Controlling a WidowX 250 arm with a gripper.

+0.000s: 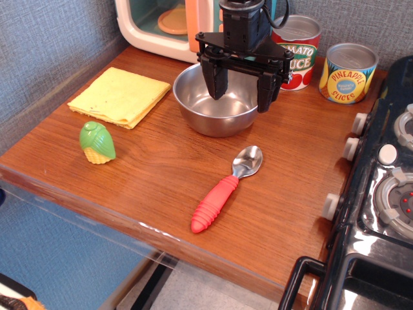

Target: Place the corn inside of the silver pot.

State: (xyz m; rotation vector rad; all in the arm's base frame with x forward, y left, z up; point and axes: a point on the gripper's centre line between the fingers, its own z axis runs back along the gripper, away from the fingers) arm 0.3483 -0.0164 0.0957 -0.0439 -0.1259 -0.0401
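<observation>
The corn [97,143], a small green-husked toy with a yellow base, stands upright on the wooden table [161,187] at the front left. The silver pot [219,100], a wide shiny steel bowl, sits at the table's middle back and looks empty. My gripper [240,90] hangs over the pot's middle and right side, black fingers spread open with nothing between them. It is well to the right of and behind the corn.
A folded yellow cloth [120,95] lies left of the pot. A red-handled spoon [226,188] lies in front of it. Tomato sauce can [295,53] and pineapple can [348,72] stand at the back right. A toy microwave [168,26] is behind; a toy stove [387,194] is right.
</observation>
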